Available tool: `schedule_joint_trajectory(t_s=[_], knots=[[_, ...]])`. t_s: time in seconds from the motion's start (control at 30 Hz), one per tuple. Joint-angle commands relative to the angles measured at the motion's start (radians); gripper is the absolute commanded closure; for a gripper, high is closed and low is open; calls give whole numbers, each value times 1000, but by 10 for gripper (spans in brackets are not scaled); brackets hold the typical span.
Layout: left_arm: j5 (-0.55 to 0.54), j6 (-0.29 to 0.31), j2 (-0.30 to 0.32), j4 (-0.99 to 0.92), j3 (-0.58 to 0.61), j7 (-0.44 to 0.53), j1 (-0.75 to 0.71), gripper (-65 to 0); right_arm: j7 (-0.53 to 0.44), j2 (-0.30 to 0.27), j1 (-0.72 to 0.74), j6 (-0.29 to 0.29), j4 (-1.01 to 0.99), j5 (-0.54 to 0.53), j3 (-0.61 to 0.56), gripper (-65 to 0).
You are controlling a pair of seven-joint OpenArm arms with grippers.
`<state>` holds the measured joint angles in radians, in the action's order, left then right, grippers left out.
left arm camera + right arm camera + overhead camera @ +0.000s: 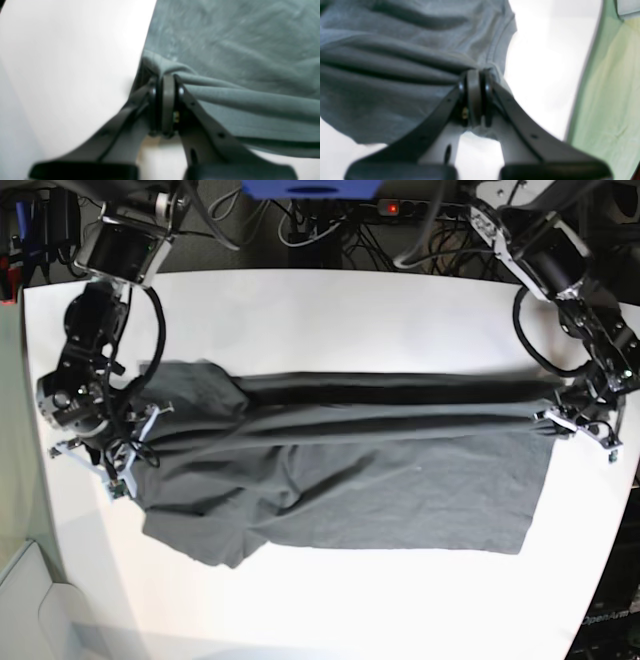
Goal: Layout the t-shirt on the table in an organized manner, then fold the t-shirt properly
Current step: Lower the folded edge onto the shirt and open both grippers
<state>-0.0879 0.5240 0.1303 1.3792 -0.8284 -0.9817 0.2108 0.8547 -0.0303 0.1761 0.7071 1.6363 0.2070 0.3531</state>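
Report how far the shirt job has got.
Done: the t-shirt is spread lengthwise across the table. In hand: the left gripper and right gripper each pinch an end, stretching long ridges between them. Left: one sleeve end looks bunched, wrinkles remain, and no fold is made yet.

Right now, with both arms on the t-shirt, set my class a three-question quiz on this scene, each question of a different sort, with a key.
1. True or false: the left gripper is open.
2. The right gripper pinches the t-shirt: A) at its edge, B) mid-panel, C) nowhere.
3. Fill in: between the grippers the cloth runs in long ____.

Key: 1 false, it is shut on cloth; 2 A; 3 folds. The table lies bare beyond.
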Motion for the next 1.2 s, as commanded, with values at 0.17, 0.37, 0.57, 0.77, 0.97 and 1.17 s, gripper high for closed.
schedule_joint_trajectory(t_s=[0.17,0.37,0.57,0.77,0.97,1.17], knots=[[-8,-3,19,-33,1,117,20,-8,-42,-7,23,-9,-41,-2,2,0],[-8,-3,13,-53,1,171,23,-9,-133,-7,24,-9,-101,-2,4,0],[-16,-3,12,-53,1,172,23,-10,-177,-7,53,-9,-166,-2,4,0],[-16,-3,18,-54,1,172,23,-22,-182,-7,81,-9,-183,-2,4,0],[-10,-3,18,-54,-1,172,22,-227,-182,-1,82,-9,-184,47,2,-48],[-19,-3,18,-39,-2,169,14,-424,-174,-3,87,-9,-161,81,4,-323]])
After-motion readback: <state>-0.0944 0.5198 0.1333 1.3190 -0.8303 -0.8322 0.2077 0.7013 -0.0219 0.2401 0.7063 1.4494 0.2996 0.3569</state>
